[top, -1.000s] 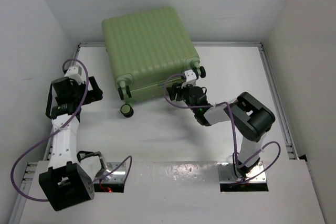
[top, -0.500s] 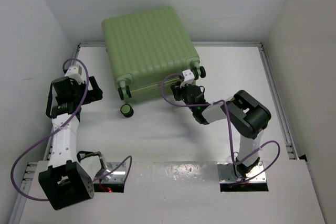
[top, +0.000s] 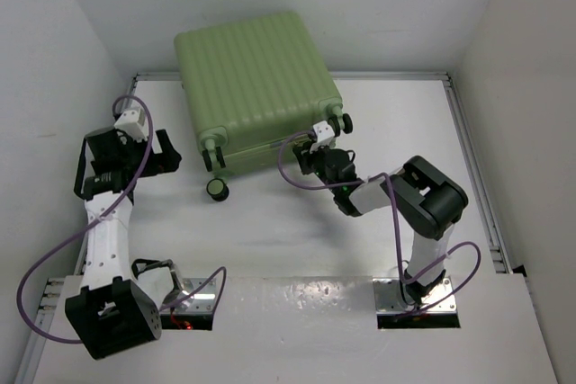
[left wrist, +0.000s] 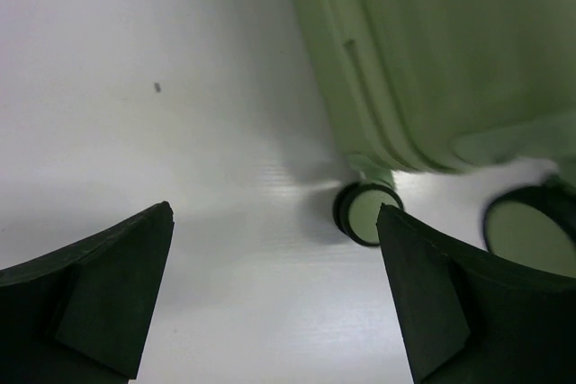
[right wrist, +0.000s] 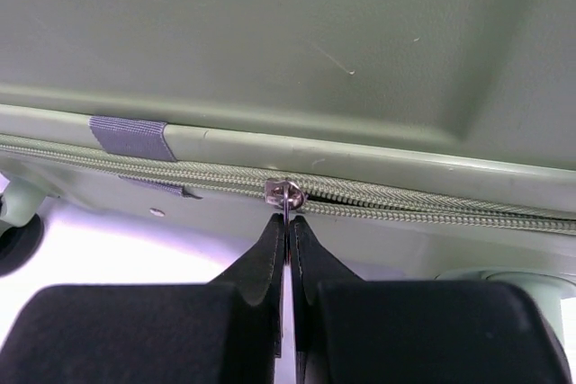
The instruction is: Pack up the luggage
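Since 1 second ago the right gripper [top: 315, 148] has stayed at the near edge of the luggage [top: 256, 87] and its jaws have drawn together; the left arm has swung slightly outward. In the right wrist view, the 2 fingers of the right gripper [right wrist: 288, 227] are pressed narrow on the metal zipper pull [right wrist: 285, 195], which hangs straight ahead of the tips from the partly open zipper [right wrist: 432, 209]. A grey fabric tab [right wrist: 126, 126] lies across the seam, ahead and to the left of the tips, and the luggage's green shell [right wrist: 270, 33] fills the view beyond.

Jaws on the left gripper [left wrist: 274, 213] stand wide with nothing between them. Ahead and to its right sits the ribbed corner of the luggage [left wrist: 450, 51], with 2 caster wheels [left wrist: 366, 213] near the right finger, resting on the white table [left wrist: 135, 87]. The luggage lies flat and closed, reaching past the table's far edge.
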